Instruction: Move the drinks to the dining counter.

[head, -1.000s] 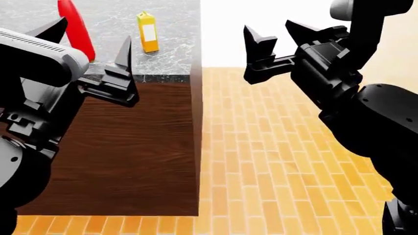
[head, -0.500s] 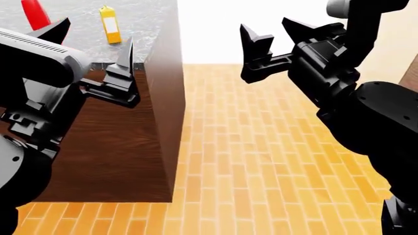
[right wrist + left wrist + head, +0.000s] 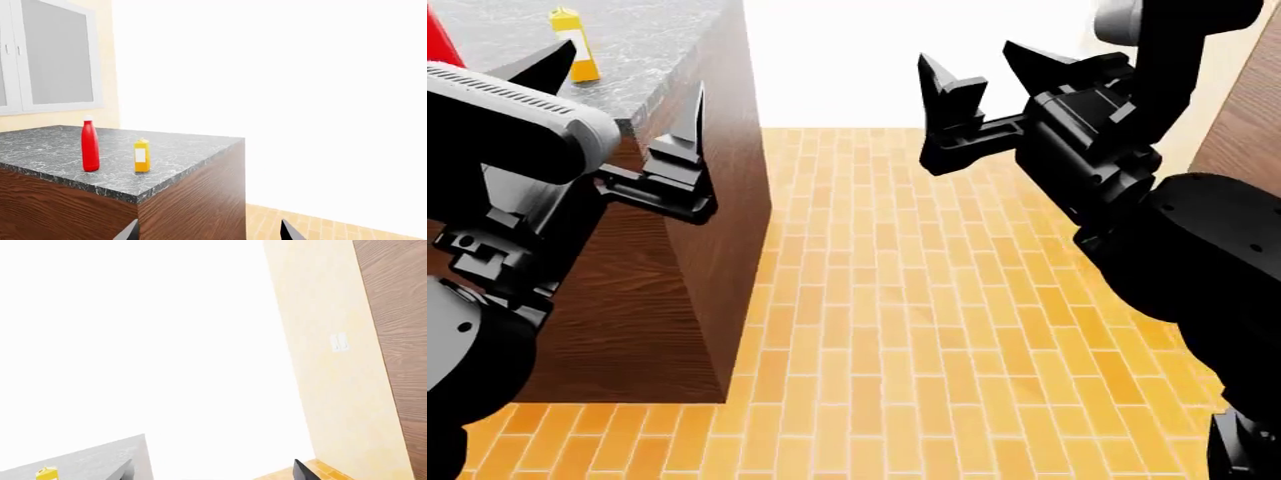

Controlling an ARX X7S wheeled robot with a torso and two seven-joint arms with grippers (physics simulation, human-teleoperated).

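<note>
On the dining counter [image 3: 180,150], red bottle [image 3: 90,146] and carton [image 3: 141,156] stand upright near its corner, seemingly delivered; left gripper [image 3: 614,115] and right gripper [image 3: 994,80] spread, empty.

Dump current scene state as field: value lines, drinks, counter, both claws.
red bottle: upright on the counter, beside the carton
yellow carton: upright on the counter, nearer the corner
silver can: not in view
counter: marble top, plain dark-wood sides
left claw: open, empty
right claw: open, empty, above the brick floor
</note>
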